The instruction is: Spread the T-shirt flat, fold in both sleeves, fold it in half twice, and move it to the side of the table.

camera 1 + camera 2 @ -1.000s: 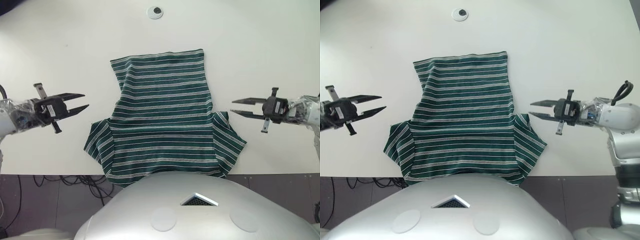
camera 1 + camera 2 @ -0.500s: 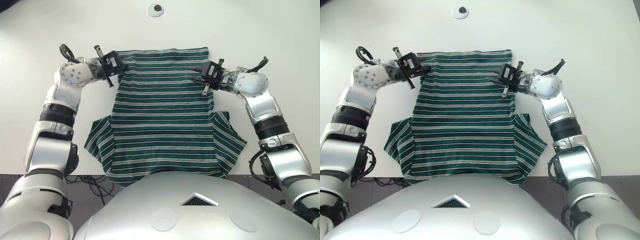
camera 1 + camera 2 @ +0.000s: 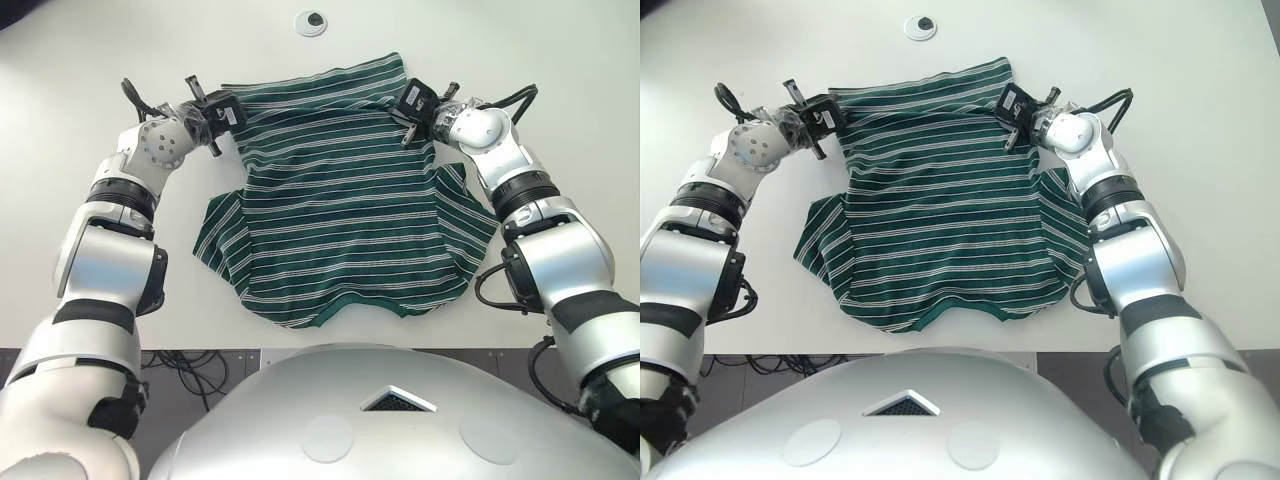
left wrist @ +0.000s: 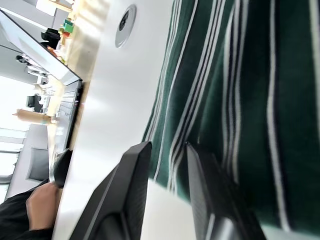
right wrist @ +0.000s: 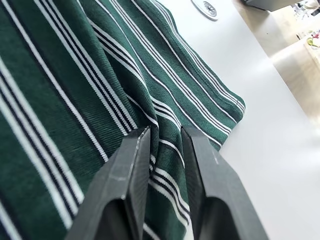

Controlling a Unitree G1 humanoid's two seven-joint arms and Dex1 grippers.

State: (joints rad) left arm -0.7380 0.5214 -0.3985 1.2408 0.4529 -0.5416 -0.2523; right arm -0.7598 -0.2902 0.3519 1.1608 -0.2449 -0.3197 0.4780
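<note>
Left eye view: T-shirt at both part-open jaws

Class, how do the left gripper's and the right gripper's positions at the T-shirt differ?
The left gripper is at the T-shirt's far-left corner; the right gripper is near the far-right one. The left gripper is at the cloth's very edge, with bare table beside one finger; the right gripper is at a raised ridge with cloth on both sides. Both are part open.
</note>
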